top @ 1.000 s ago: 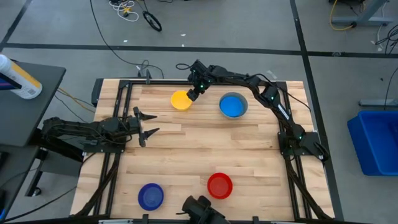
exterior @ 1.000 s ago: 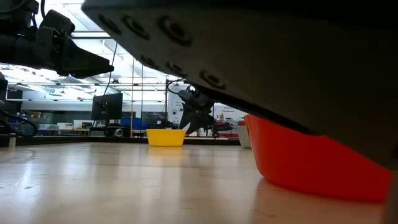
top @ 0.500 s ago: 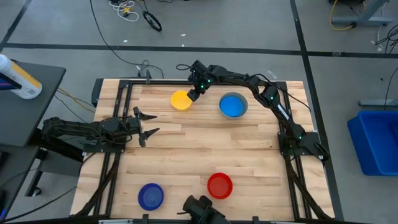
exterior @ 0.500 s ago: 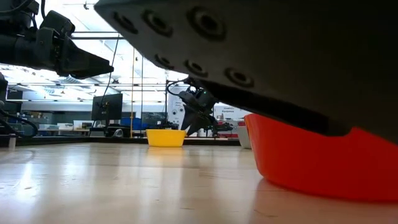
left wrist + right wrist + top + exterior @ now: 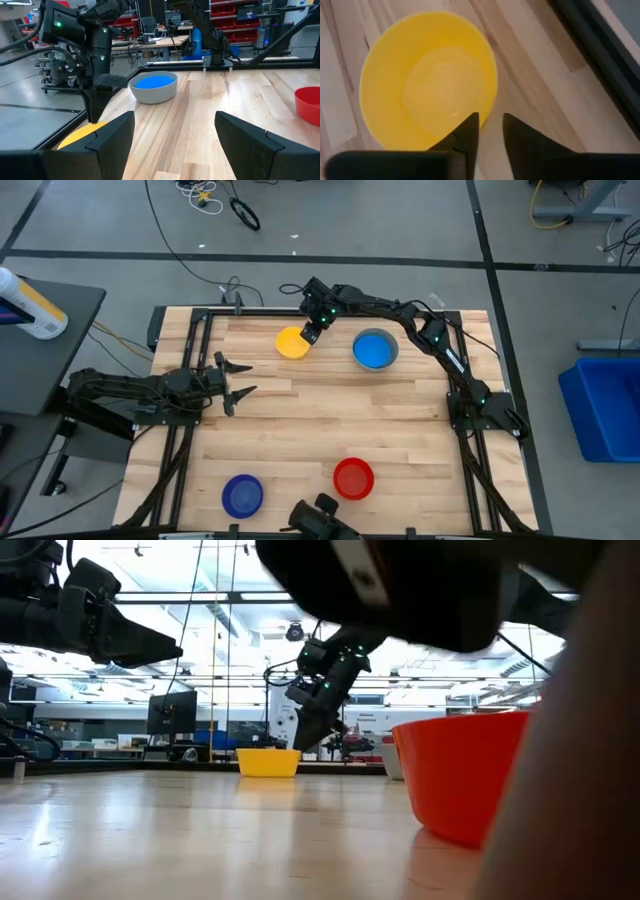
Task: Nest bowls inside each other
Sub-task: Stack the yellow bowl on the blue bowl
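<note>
The right claw has been pinching in on the yellow bowl's rim at about 12 o'clock on the tabletop, fingers straddling its wall. Looks like the pickup is starting. The left claw waits spread wide at 9.

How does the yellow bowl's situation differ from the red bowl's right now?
The yellow bowl sits at the table's far side, the red bowl near the front edge. The right tool straddles the yellow bowl's rim, one finger inside; a third arm is near the red bowl. The left tool waits open, off to the side. Both bowls stand upright and empty.
</note>
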### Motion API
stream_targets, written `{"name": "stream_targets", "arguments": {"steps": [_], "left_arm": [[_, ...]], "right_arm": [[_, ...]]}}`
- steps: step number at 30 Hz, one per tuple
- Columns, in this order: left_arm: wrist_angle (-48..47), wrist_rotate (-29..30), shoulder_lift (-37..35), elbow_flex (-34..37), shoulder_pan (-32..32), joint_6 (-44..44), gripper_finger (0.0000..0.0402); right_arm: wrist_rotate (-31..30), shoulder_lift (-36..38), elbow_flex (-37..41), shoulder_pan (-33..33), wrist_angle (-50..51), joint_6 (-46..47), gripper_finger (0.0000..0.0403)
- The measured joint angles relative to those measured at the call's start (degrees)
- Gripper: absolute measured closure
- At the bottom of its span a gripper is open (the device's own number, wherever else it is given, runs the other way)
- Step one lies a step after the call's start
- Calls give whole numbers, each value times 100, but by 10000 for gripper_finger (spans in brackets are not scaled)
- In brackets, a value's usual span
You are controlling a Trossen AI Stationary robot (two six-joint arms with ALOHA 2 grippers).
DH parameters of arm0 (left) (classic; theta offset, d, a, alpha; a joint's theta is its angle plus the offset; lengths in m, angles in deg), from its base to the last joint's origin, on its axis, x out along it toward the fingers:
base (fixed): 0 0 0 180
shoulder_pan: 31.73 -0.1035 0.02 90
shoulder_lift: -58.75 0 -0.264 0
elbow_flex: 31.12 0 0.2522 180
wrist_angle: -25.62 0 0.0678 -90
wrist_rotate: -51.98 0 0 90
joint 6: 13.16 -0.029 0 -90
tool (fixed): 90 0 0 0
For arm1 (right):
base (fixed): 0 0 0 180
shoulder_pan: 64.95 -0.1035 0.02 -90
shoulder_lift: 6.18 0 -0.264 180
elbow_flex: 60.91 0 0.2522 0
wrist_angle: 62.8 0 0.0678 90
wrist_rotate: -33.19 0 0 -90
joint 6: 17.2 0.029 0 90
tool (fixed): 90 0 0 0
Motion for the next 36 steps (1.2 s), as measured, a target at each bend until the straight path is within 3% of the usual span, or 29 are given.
{"name": "stream_targets", "arguments": {"steps": [4,10,14,21,27,32,36], "left_arm": [[-8,0,0,-1,1,8,116],[-139,0,0,0,2,68,116],[-142,0,0,0,0,65,116],[-140,2,0,-2,0,68,116],[-138,2,0,0,0,68,116],[-131,2,-1,0,1,100,116],[-130,2,-1,-1,2,123,116]], "right_arm": [[-56,7,-186,-9,-25,-129,392],[148,8,-222,6,172,-91,389],[262,7,-222,2,615,-101,364],[157,44,-220,-72,516,-259,295],[122,278,-220,-327,570,-324,280],[954,385,-222,-400,687,-447,253],[951,382,-220,-229,827,-399,192]]}}
